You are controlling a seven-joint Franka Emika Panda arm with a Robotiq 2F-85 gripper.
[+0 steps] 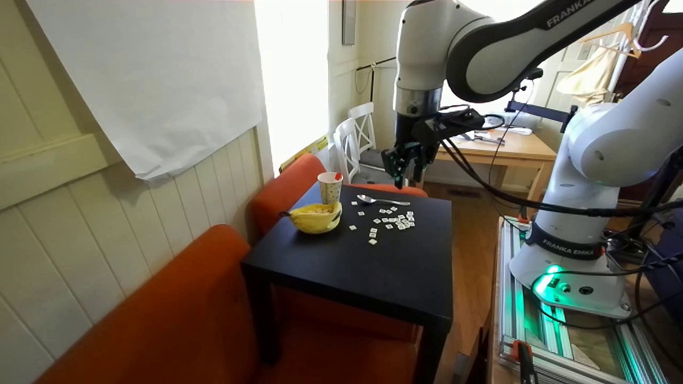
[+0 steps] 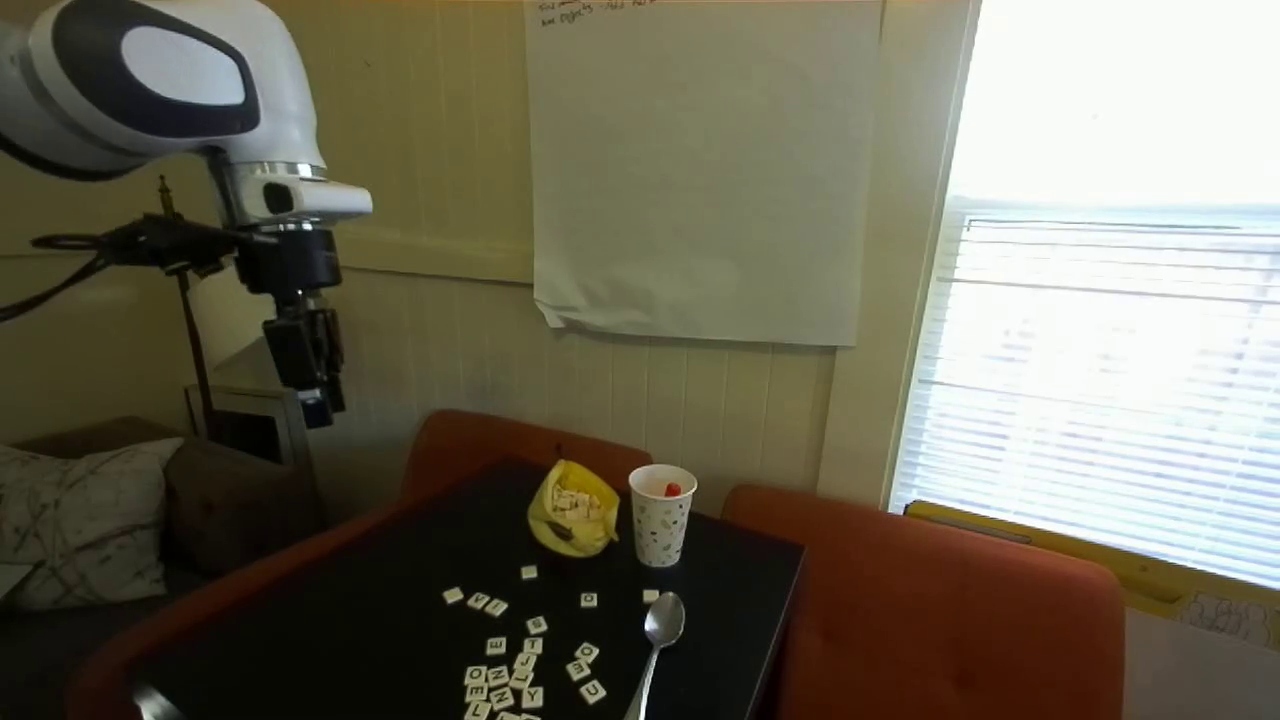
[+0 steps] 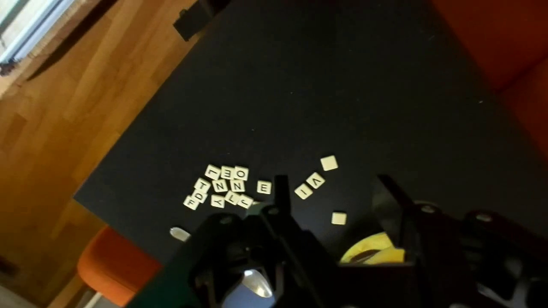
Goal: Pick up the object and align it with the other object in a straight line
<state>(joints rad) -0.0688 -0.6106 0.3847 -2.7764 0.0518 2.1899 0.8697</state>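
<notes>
Since small, flat pieces are to be lifted, the gripper [image 3: 333,183] is held high above the black table [image 1: 347,266] with its jaws partly open and closing, presumably so that the scatter can be surveyed before one piece is straddled; nothing is grasped by it or touched. The task's objects are taken to be the letter tiles [image 3: 220,185], which are laid flat on the tabletop, though the one to be picked cannot be told. A short slanting row seems to be intended where the V tile [image 3: 315,180] and the I tile [image 3: 303,191] are set just beside each other; a plain tile [image 3: 329,162] is placed beyond the V, roughly on that slant with a gap, and might be the piece to be squared up. The yellow banana-shaped pouch [image 1: 315,225] is stood with its mouth upward, probably as a store, since pale pieces [image 2: 578,503] are contained in it. As for numbers, sixteen tiles can be counted in the wrist view, fourteen lettered and two plain; more are shown in both exterior views, but a full tally is prevented by small size and cropping. One pouch is seen, with one paper cup [image 2: 660,530] beside it, in which one red item [image 2: 673,490] is held, and one spoon [image 2: 664,622] is laid near the cup.
</notes>
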